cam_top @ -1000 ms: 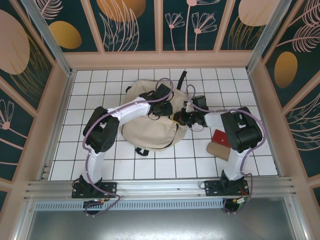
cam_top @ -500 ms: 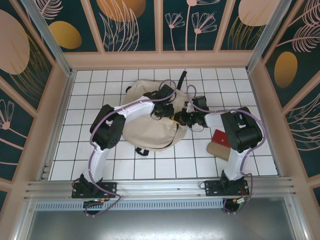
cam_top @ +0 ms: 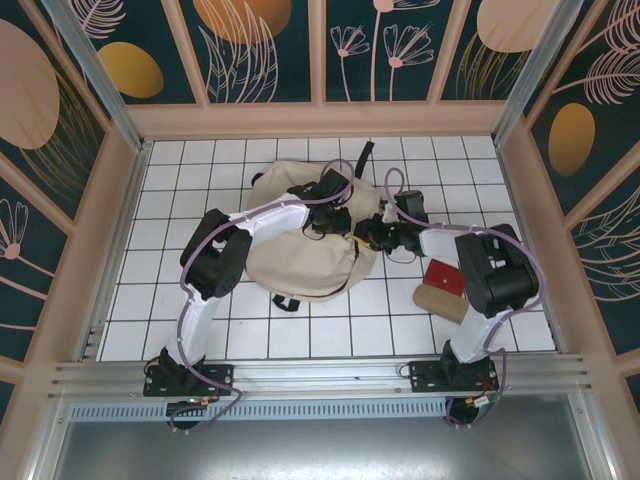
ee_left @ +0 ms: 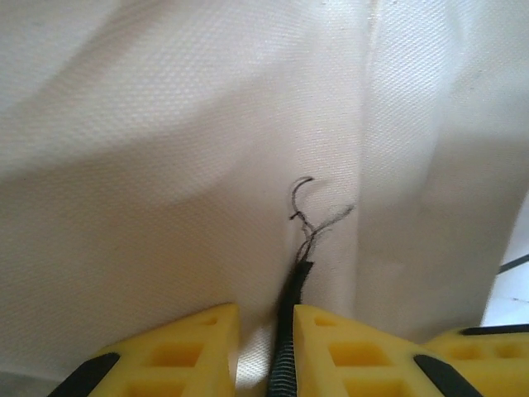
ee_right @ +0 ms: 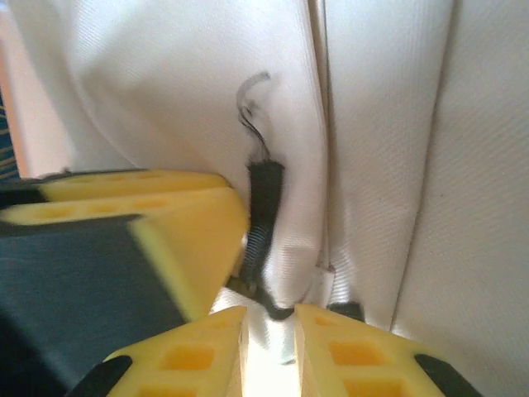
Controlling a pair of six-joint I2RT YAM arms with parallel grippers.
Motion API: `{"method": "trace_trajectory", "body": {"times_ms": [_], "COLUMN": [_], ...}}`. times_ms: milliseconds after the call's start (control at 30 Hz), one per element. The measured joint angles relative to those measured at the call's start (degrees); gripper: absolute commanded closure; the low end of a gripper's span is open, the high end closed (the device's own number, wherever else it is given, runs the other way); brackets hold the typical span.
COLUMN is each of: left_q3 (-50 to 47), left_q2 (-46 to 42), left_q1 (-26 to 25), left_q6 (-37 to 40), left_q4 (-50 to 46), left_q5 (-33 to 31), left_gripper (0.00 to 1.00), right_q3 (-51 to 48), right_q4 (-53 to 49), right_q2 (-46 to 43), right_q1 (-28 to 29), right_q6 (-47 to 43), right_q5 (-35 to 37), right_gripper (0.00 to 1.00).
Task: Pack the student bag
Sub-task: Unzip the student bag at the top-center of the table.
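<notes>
Your left gripper [ee_left: 266,327] is part open around a black pull cord [ee_left: 296,277] against the student bag [cam_top: 290,262], which lies slumped mid-table on the white tiles [cam_top: 180,190]. The gripper is probably there to work a zipper so the bag can be opened for packing. Your right gripper [ee_right: 271,331] crowds in just beside it, jaws a sliver apart; whether they grip anything you cannot tell. The wrist views give the cord's frayed tip and the cream weave up close. The overhead adds the layout: both arms bent over the bag's far right side, with a red flat item [cam_top: 441,274] and a tan item [cam_top: 440,300] near the right arm.
</notes>
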Motion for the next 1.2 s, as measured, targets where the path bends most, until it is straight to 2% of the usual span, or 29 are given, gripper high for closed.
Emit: {"method": "trace_trajectory", "body": {"times_ms": [233,567,667,767,967,1133,1200], "left_q3": [0.0,0.9,2.2,3.8,7.1,8.4,8.8], "left_q2": [0.0,1.4,2.5,3.4,5.6,6.3,6.3], "left_q1": [-0.2,-1.6,-2.0,-2.6,-3.9,-4.1,-4.3], "left_q6": [1.1,2.4,2.5,2.9,3.9,4.1,3.9], "left_q4": [0.4,-0.2,-1.1,-2.8,-6.3,-8.0,-8.5], "left_q5": [0.0,-2.5,-3.8,-6.1,-11.0,-13.4,-14.1], "left_gripper": [0.74,0.78,0.74,0.73,0.8,0.99,1.0], "right_q3": [0.0,0.0,0.0,0.0,0.0,0.0,0.0], "right_q4": [-3.6,-5.7,-5.8,-5.9,-6.0,-6.0,-6.1], "right_q2": [-4.7,-4.3,-4.1,-4.0,-4.0,-4.0,-4.0], "right_q1": [-3.8,-3.9,-3.9,-3.9,-3.9,-3.9,-3.9], "right_q6": [-1.9,-2.2,-2.2,-2.2,-2.2,-2.2,-2.2], "right_q5": [4.7,6.6,6.7,6.7,7.3,7.6,7.6], "right_gripper": [0.7,0.71,0.71,0.71,0.72,0.71,0.71]}}
